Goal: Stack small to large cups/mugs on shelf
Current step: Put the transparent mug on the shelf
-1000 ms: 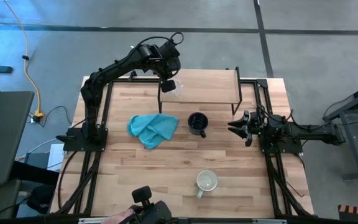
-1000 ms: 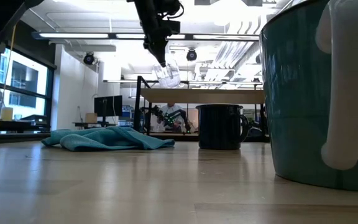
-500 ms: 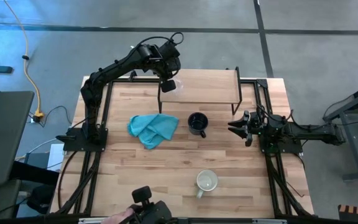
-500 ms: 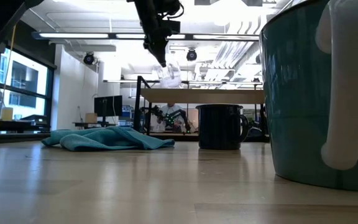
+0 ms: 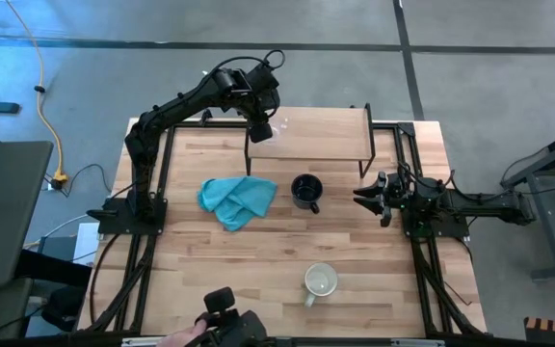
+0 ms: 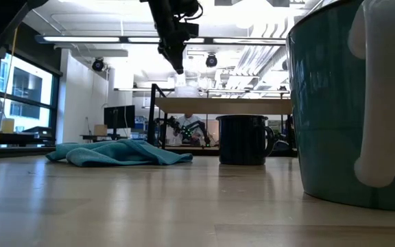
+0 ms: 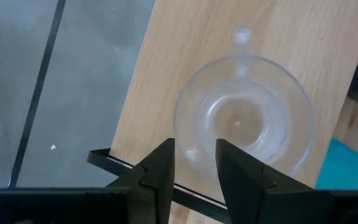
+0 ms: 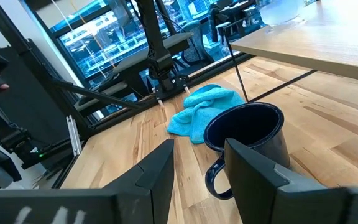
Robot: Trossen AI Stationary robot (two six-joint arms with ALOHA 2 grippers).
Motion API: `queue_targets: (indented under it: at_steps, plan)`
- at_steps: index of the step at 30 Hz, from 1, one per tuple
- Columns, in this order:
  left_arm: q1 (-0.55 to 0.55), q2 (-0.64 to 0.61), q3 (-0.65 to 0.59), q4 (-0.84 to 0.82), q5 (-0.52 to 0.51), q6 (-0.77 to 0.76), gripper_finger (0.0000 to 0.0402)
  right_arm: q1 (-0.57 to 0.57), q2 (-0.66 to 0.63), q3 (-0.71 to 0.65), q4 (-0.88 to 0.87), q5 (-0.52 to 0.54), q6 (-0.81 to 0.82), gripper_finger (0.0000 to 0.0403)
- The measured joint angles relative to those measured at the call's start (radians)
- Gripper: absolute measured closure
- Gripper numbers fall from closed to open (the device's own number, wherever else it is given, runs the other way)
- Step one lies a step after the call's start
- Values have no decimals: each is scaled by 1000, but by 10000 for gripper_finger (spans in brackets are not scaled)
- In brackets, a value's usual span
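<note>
Shelf (image 5: 321,132) lies bare from its middle toward 3 o'clock; glass cup (image 5: 276,126) and left gripper (image 5: 259,133) block its 9 o'clock end.

Robotics lab / open-plan workspace. Wood tabletop (image 5: 258,255) w/ arms bolted on black frame rails, on polished grey concrete floor (image 5: 489,29) w/ yellow cable (image 5: 41,72). Low view: long ceiling strip lights (image 6: 81,40), ceiling cams, desks w/ monitors (image 6: 118,116), large windows (image 6: 26,86). Right wrist view: more black frames, office chairs behind.
</note>
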Motion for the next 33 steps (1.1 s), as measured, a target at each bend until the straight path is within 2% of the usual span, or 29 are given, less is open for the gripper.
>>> queue_targets:
  at_steps: [9,19,33]
  plan:
    - [5,10,-1,13,0,-2,296,0,0,0,0,0,0,269]
    - [26,42,-1,43,46,-9,296,0,0,0,-2,-8,15,269]
    - [26,74,0,79,47,171,296,0,0,0,-2,-8,24,269]
